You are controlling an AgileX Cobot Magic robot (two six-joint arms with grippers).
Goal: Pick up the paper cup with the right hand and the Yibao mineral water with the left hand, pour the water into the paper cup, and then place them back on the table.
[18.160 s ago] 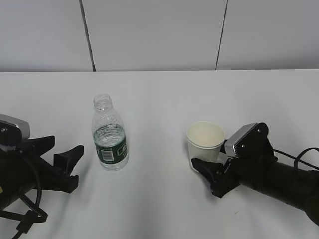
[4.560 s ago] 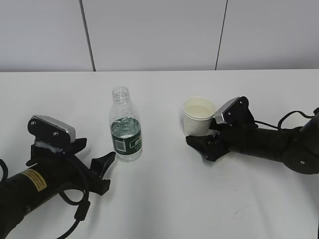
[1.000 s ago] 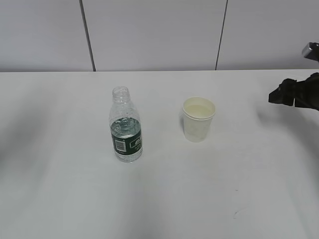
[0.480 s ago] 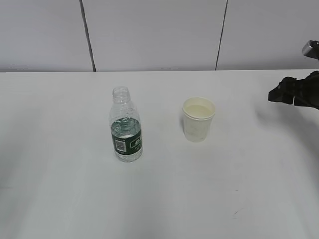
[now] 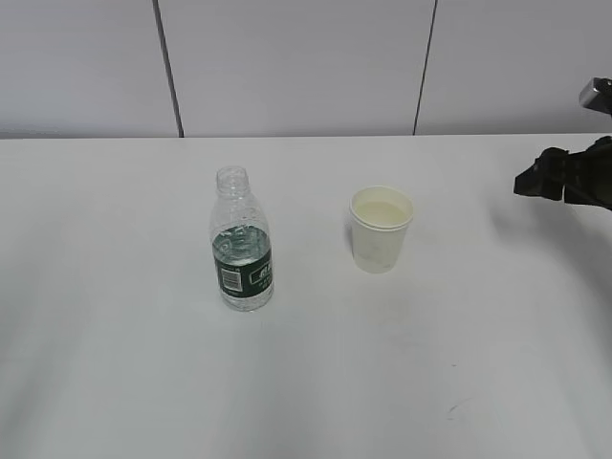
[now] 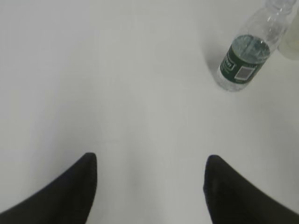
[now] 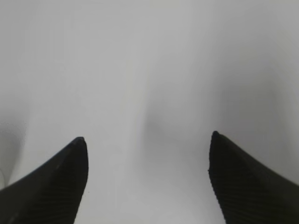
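Observation:
The Yibao mineral water bottle (image 5: 241,241) stands upright on the white table (image 5: 124,363), uncapped, with some water in it. The paper cup (image 5: 381,228) stands upright to its right, apart from it, with liquid inside. My right gripper (image 5: 535,182) is at the far right edge above the table, open and empty; its wrist view shows only bare table between the fingers (image 7: 147,154). My left gripper is out of the exterior view; in the left wrist view it (image 6: 150,170) is open and empty, with the bottle (image 6: 245,60) far off at the upper right.
A grey panelled wall (image 5: 287,67) runs behind the table's far edge. A small dark mark (image 5: 449,411) lies on the table near the front right.
Since several seconds ago both arms have drawn away from the bottle and the cup, which stand alone. Over the last second only my left gripper has moved.

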